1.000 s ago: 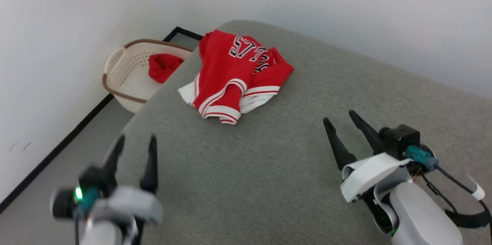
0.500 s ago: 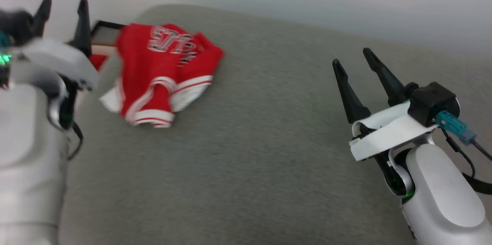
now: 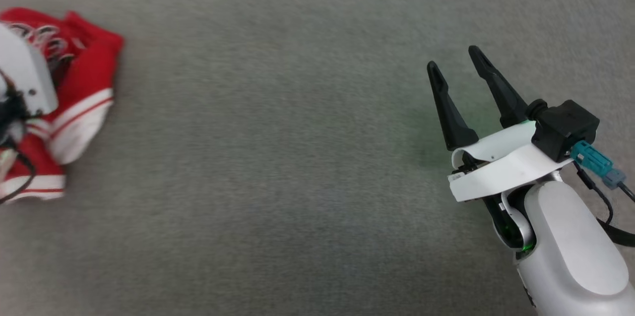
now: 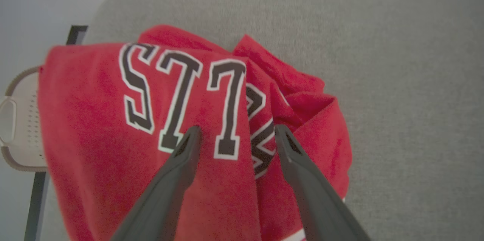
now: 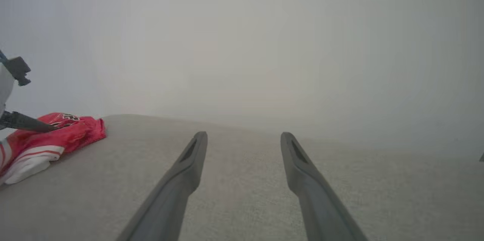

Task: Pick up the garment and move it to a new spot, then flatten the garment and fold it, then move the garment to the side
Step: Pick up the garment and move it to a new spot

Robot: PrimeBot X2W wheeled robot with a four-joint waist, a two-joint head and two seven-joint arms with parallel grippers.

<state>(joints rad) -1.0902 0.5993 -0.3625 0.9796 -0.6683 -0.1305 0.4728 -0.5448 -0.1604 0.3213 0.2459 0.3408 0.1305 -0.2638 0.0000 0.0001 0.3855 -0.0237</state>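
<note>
Black, white-outlined block letters (image 4: 181, 93) stood on the red garment (image 4: 87, 139), upside down in the left wrist view: "L", "L", "S". A further letter before them was creased into a fold, unreadable. Head and right wrist views: lettering too blurred or small to read.

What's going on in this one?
A two-armed robot is starting on a crumpled red jersey lying near the edge of a grey padded surface. The left gripper is right over the lettered chest, its fingers spread and not closed on the cloth; whether they touch it is unclear. The right gripper hangs open over bare surface, well away. A pale basket sits beyond the edge. Nothing is lifted yet.
</note>
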